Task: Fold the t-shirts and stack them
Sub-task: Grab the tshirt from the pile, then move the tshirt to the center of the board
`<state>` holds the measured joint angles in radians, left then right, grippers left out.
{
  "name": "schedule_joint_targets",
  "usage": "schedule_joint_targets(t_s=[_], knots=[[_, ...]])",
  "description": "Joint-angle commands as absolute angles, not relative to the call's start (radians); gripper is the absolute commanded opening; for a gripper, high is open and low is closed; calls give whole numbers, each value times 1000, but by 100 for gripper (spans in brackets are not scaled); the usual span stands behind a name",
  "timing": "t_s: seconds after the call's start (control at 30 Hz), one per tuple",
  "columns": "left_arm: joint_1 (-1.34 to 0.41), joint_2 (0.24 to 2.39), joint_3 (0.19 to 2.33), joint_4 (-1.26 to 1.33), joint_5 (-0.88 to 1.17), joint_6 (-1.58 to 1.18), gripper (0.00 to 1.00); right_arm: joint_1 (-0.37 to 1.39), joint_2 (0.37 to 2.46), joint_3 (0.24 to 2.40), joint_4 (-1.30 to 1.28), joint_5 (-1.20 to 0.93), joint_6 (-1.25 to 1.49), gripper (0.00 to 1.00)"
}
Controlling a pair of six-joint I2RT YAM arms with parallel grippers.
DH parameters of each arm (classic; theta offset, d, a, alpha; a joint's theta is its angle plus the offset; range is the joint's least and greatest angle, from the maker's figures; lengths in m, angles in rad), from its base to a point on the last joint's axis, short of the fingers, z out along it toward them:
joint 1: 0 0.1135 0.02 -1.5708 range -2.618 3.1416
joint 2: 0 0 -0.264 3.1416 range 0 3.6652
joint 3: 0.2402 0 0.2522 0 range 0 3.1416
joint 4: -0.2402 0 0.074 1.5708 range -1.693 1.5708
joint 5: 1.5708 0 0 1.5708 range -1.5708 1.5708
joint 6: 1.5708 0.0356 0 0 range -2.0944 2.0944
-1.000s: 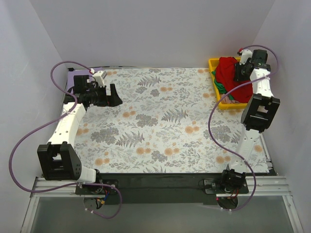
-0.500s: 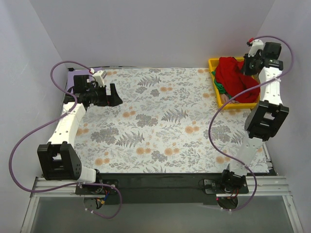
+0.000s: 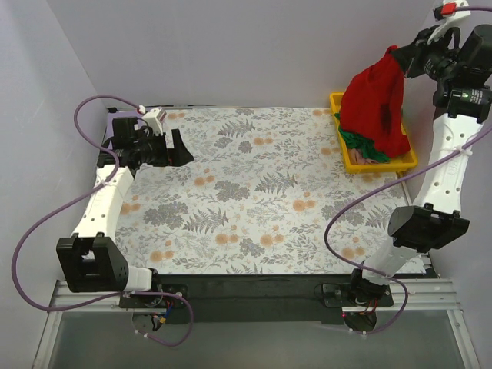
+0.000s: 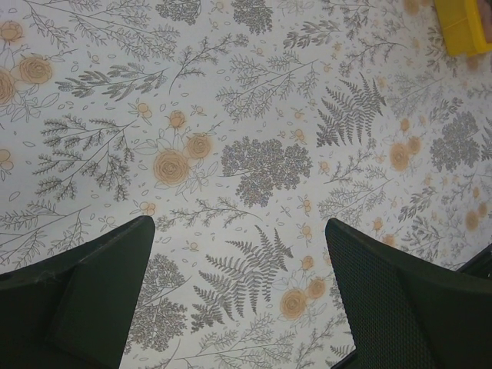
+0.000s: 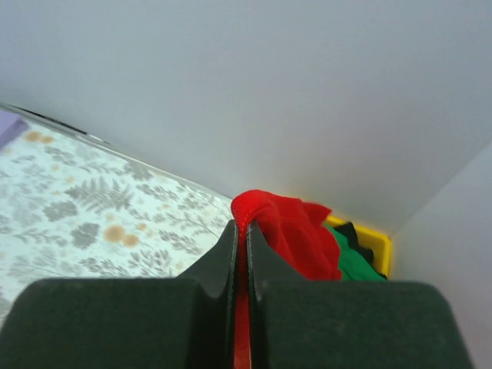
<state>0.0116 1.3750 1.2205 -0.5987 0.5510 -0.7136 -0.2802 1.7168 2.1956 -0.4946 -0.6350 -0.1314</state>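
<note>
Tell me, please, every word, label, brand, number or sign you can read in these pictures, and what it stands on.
None: no text can be read in any view.
The bright red cloth t-shirt pinched by the right gripper is plain.
The yellow plastic tray bears no print.
The floral-patterned table cloth shows only flowers and ferns.

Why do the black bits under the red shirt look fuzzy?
Right wrist view: those are the gripper fingers, very near the lens, so soft-edged; the red shirt beyond is clearer. Left wrist view: the flowered cloth looks sharp. Top view: even light, no glare.
</note>
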Motion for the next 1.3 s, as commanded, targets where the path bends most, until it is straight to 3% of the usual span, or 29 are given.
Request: schedule_joint_targets(t_s=[0.0, 0.3, 0.93, 1.03, 1.27], knots=[[14, 1313, 1252, -589, 564, -739, 94, -275, 1634, 2221, -226, -794, 91, 1], [15, 1293, 1226, -589, 566, -785, 94, -158, 1586, 2267, 119, -848, 362, 1], [14, 1175, 1129, -522, 488, -900, 94, 346, 1586, 2347, 324, -598, 262, 1], [14, 1180, 1146, -522, 470, -905, 94, 423, 1559, 2280, 318, -585, 200, 1], [25, 1187, 1200, -598, 495, -807, 94, 456, 1283, 1745, 262, -392, -75, 1]])
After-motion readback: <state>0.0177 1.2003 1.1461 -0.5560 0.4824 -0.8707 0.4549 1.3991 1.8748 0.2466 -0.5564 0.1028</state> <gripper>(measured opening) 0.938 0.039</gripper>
